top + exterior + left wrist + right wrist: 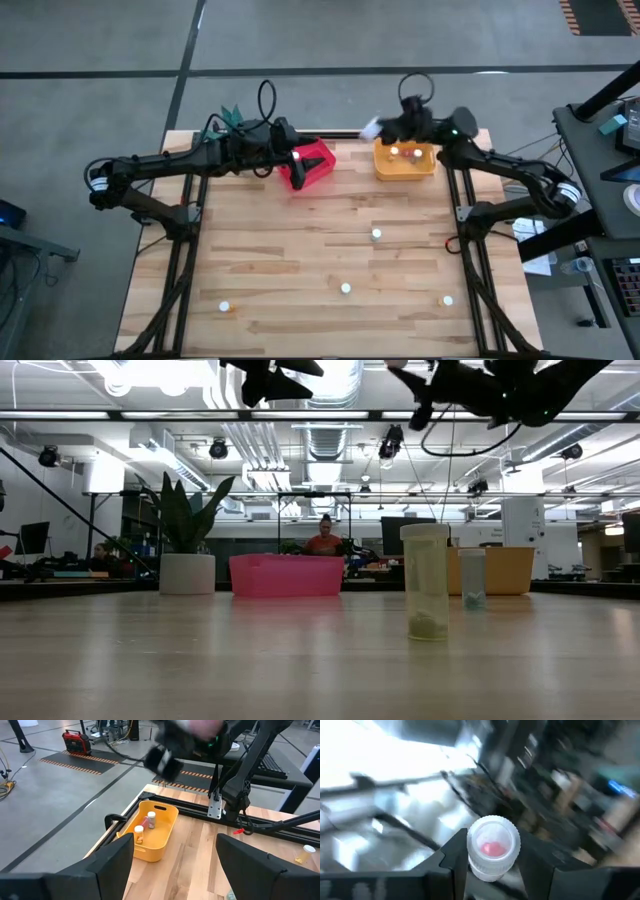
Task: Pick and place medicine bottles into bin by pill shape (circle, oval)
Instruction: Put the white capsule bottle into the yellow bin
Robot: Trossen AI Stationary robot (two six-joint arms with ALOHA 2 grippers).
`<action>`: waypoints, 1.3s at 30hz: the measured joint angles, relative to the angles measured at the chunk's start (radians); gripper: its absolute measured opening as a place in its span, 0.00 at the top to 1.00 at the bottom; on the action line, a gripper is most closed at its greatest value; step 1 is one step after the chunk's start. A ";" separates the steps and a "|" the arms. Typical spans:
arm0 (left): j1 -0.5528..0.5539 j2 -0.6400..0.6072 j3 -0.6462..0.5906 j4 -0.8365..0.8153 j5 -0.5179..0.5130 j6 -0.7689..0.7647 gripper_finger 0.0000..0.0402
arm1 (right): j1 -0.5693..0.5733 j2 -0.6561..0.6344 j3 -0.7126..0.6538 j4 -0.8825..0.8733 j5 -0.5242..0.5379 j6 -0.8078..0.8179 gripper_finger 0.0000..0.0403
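Note:
My right gripper (378,128) hangs above the far edge of the yellow bin (405,166), shut on a medicine bottle (492,847) with a white ribbed rim and a pink pill showing inside. My left gripper (175,865) stands open and empty over the red bin (314,166), facing the yellow bin (150,832). Three bottles (145,822) lie in the yellow bin. Several more bottles stand on the table, among them one at the middle (376,234), one nearer (345,288) and one at the near left (225,307). My right gripper pinches the bottle's two sides (473,864) between its two fingers. The bottle's round end faces the wrist camera. The fingers slant upward, and the bottle is lifted clear above the yellow bin.
A white plant pot (187,573) stands at the table's far left, beside the red bin (287,575). Two bottles (427,582) stand close to the low camera. Black frame rails run along both table sides (465,215). A person sits in the room beyond the table (325,540).

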 joint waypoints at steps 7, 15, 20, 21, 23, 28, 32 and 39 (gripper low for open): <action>0.000 0.001 0.000 0.005 -0.005 0.000 0.34 | 0.001 -0.010 0.016 0.135 0.154 0.147 0.68; 0.000 0.001 0.000 0.009 -0.020 -0.001 0.34 | 0.000 -0.021 0.030 -0.143 0.155 0.005 0.68; 0.000 0.001 0.000 0.009 -0.022 -0.002 0.34 | -0.002 -0.026 0.074 -0.726 0.257 -0.297 0.68; 0.000 0.001 0.000 0.009 -0.022 -0.002 0.34 | -0.002 -0.026 0.091 -0.858 0.299 -0.369 0.68; 0.000 0.001 0.000 0.008 -0.022 -0.002 0.34 | -0.002 -0.026 0.134 -1.111 0.412 -0.530 0.68; 0.000 0.001 -0.001 0.008 -0.025 -0.002 0.34 | -0.002 -0.026 0.254 -1.624 0.772 -0.845 0.68; 0.000 0.001 -0.001 0.008 -0.030 -0.001 0.34 | -0.003 -0.030 0.275 -1.744 0.895 -0.952 0.68; 0.000 0.001 -0.001 0.007 -0.051 -0.001 0.34 | 0.010 -0.040 0.154 -1.626 0.914 -1.015 0.68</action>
